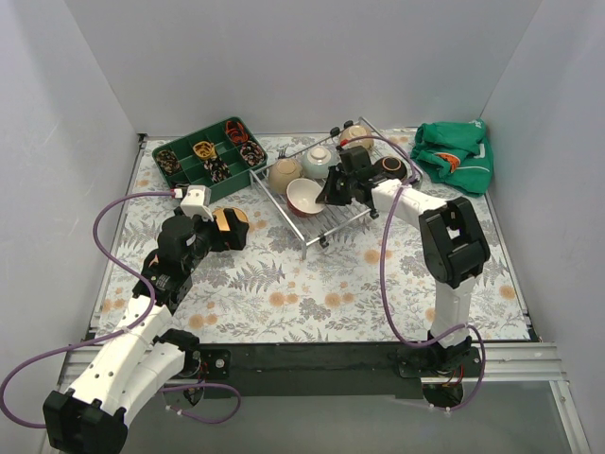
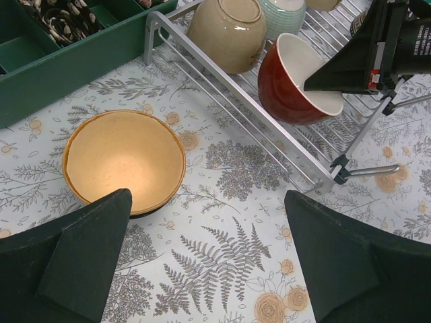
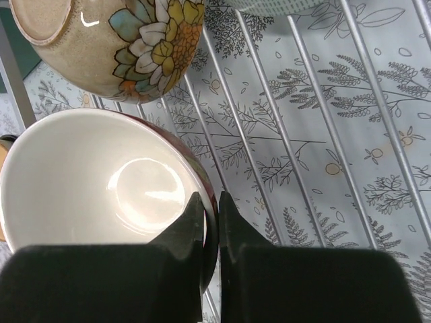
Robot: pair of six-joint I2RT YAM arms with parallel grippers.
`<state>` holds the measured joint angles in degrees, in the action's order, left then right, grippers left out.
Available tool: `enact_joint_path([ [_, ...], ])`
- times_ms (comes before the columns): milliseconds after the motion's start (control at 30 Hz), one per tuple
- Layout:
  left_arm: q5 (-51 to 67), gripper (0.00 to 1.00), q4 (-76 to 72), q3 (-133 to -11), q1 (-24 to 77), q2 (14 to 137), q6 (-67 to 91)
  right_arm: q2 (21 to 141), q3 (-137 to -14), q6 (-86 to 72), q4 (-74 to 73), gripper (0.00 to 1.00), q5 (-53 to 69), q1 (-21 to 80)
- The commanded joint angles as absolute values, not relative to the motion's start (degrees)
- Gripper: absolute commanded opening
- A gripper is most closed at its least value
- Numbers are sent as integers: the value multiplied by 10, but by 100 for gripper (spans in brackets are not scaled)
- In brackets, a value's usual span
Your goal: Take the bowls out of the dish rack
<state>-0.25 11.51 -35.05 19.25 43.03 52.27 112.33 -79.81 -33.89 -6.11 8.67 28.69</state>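
Observation:
The silver wire dish rack point(image 1: 337, 218) stands at mid-table. In it are a beige floral bowl point(image 1: 284, 174), a pale mint bowl point(image 1: 319, 159), a red bowl point(image 1: 303, 197) with a white inside, a beige bowl point(image 1: 355, 135) at the far end and a dark brown bowl point(image 1: 392, 168). My right gripper point(image 3: 211, 208) is shut on the red bowl's rim point(image 3: 214, 235), one finger inside and one outside; the bowl is tilted on the bars. A tan bowl point(image 2: 124, 158) sits upright on the table. My left gripper point(image 2: 209, 262) is open and empty just near of it.
A green compartmented tray point(image 1: 181, 177) with small items stands at the back left, close to the rack's left end. A green cloth point(image 1: 456, 153) lies at the back right. The table has a floral cover; white walls enclose three sides.

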Motion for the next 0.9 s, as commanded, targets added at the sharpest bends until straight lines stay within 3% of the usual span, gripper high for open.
enact_joint_path([
  [0, 16, 98, 103, -345, 194, 429, 517, 1046, -802, -291, -61, 1, 63, 288],
  [333, 18, 98, 103, -345, 194, 432, 518, 906, -751, -198, -96, 1, 2, 293],
  [567, 17, 98, 105, -344, 194, 431, 519, 767, -644, -177, -131, 1, -118, 284],
  [867, 11, 98, 105, -344, 194, 430, 519, 592, -467, -221, -169, 1, -136, 190],
])
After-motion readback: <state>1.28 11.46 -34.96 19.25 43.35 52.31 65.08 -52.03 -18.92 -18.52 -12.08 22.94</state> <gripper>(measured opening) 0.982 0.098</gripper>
